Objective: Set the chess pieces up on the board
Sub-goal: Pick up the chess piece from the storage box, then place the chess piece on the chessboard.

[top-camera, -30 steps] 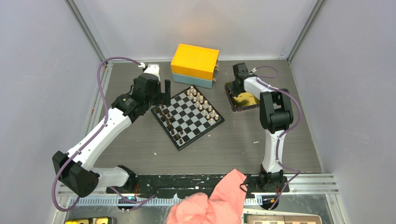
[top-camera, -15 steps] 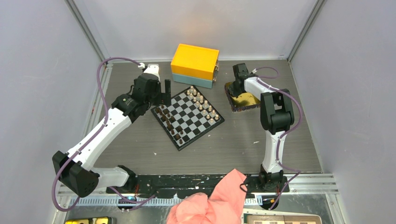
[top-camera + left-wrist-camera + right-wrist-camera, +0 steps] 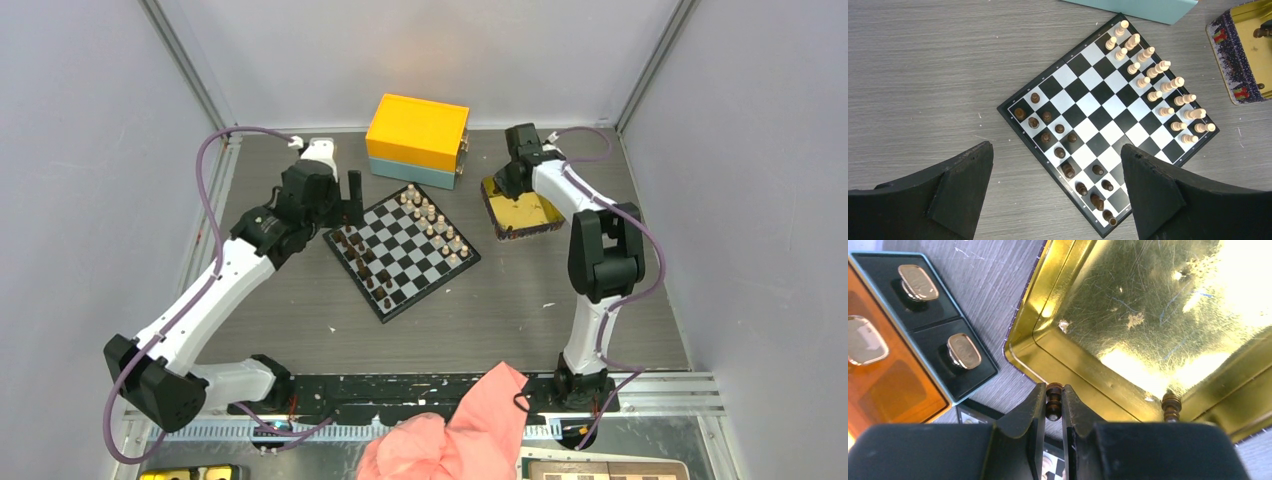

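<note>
Dark brown wooden chessman, thinly pinched in the right hand over the shiny gold square tin's far-left corner, could slip or tilt while travelling left to the black-and-white checkered board beneath the wide-open left hand.

Board mid free btw piece rows; box blocks behind.

Board with chess pieces between left pincer and gold tin, yellow box behind.

Glossy scratched metal tin; wooden chess pieces; matt table.
</note>
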Available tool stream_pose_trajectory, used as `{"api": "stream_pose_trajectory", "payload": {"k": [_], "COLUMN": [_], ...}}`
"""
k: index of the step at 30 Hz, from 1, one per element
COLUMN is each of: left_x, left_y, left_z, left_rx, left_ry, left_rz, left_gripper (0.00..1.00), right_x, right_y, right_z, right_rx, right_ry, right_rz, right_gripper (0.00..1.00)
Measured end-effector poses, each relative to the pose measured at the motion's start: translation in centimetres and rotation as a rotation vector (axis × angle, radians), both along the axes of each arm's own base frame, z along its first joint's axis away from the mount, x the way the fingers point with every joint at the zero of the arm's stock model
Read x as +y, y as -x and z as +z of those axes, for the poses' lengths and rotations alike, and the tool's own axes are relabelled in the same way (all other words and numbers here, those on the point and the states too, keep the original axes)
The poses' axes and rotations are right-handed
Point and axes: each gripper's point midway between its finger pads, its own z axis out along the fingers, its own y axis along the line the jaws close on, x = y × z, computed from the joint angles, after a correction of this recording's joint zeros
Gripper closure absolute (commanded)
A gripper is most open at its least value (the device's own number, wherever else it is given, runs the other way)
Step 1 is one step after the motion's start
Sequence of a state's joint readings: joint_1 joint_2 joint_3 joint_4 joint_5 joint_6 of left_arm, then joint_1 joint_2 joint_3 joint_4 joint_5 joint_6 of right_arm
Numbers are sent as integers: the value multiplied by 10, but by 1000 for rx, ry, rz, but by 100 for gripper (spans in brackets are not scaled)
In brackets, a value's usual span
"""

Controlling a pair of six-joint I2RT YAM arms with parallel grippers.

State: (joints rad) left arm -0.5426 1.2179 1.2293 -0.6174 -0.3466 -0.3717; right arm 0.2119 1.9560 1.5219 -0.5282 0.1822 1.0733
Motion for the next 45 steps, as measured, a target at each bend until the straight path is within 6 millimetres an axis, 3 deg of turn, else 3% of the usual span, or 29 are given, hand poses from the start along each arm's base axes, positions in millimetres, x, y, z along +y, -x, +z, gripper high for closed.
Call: {"api": "stream_pose_trajectory", "payload": {"k": [7,11,16,21,26,30,36,45], "left_x": [5,9,18,33,46,54,61,65], "left_y": [11,19,35,59,79,90,99,103], "left_z": [7,14,21,28,30,32,34,37], "left_rx": [-24,-45,-78,-110,-126,-134,-139,-155], "left_ry": [37,67,108,148,166,172,176,182], "left_rz": [10,18,30,45,57,68,80,87], "left_gripper": [2,2,2,2,2,2,2,2], "right_x": [-4,10,65,151,218,248,268,287], "right_y": [12,26,45,83,118,139,166,181], "right_z": [33,55,78,91,71,41,12,3], "right_rx": [-33,-43,-55,-64,-17,56,136,150], "right_ry": [45,81,120,151,190,242,301,328], "right_rz": [51,141,340,604,813,924,1031,1111], "right_gripper": [99,99,99,99,99,99,99,99]}}
